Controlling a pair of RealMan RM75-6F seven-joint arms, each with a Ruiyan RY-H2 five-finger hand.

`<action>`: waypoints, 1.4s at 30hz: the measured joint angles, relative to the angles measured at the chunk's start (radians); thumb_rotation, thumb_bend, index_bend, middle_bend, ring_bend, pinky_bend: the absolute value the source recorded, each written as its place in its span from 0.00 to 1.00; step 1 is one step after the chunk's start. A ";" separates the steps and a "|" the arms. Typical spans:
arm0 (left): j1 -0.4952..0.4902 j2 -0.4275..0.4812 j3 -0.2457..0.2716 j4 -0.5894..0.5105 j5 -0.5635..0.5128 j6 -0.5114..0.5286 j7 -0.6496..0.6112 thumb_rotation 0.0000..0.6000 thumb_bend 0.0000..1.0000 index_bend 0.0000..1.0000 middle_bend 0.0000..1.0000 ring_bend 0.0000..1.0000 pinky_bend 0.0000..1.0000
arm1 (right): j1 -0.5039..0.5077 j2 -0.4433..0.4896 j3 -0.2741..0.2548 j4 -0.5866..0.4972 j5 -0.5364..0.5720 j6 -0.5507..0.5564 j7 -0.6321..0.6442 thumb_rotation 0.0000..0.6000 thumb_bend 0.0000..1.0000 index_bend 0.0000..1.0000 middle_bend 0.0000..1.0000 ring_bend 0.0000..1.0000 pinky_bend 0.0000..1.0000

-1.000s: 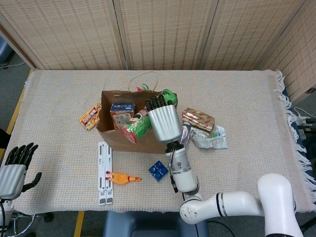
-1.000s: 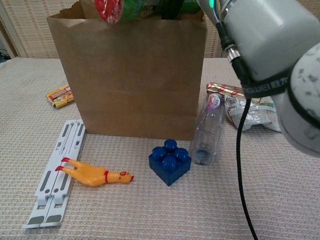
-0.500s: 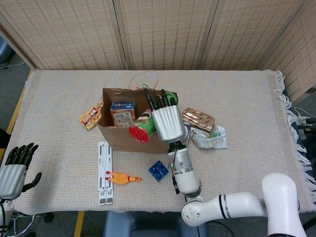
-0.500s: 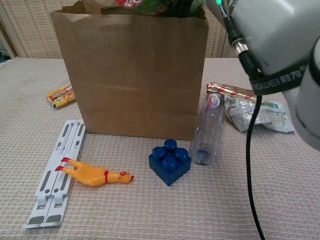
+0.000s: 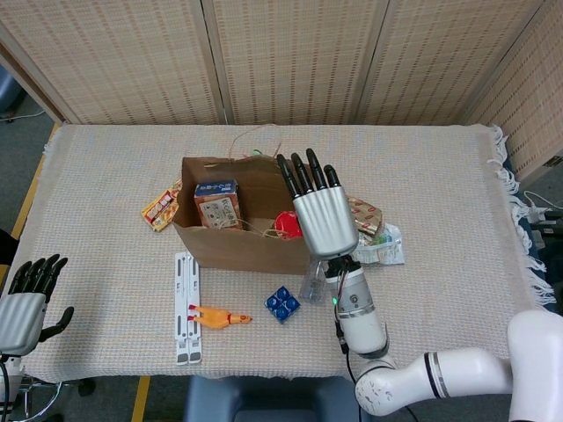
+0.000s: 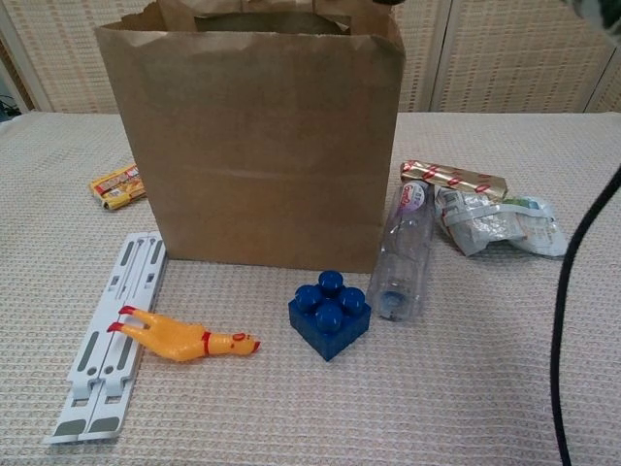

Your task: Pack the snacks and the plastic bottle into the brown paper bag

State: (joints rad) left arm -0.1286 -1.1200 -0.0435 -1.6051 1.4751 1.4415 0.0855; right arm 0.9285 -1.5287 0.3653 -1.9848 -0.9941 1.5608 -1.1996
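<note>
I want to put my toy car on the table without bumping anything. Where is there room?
The far strip of cloth behind the paper bag is bare, and so is the wide right side past the wrappers. The left end beyond the candy bar is free too. It is crowded in front of the bag: white stand, rubber chicken, blue block, bottle.

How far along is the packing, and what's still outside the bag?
Done: a snack box and a red-capped canister sit inside the brown paper bag. In hand: nothing; the right robot hand is open above the bag, and the left robot hand idles off the table. Left: the plastic bottle, the gold wrapped snack, the crinkled packet and the yellow snack pack.
</note>
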 measured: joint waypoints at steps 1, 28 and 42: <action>0.000 0.000 0.000 0.000 0.000 0.000 0.001 1.00 0.35 0.01 0.00 0.00 0.00 | -0.019 0.025 -0.016 -0.020 -0.010 0.004 0.008 1.00 0.10 0.00 0.12 0.06 0.28; -0.001 -0.005 -0.004 -0.006 -0.007 0.001 0.018 1.00 0.35 0.01 0.00 0.00 0.00 | -0.292 0.111 -0.343 0.328 0.049 -0.279 0.305 1.00 0.04 0.11 0.14 0.11 0.25; -0.002 -0.001 -0.002 -0.004 -0.003 -0.001 0.006 1.00 0.35 0.01 0.00 0.00 0.00 | -0.244 -0.092 -0.302 0.574 0.137 -0.368 0.210 1.00 0.17 0.23 0.23 0.19 0.32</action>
State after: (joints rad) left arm -0.1304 -1.1214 -0.0455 -1.6089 1.4718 1.4401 0.0911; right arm 0.6843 -1.6204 0.0633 -1.4107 -0.8574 1.1924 -0.9896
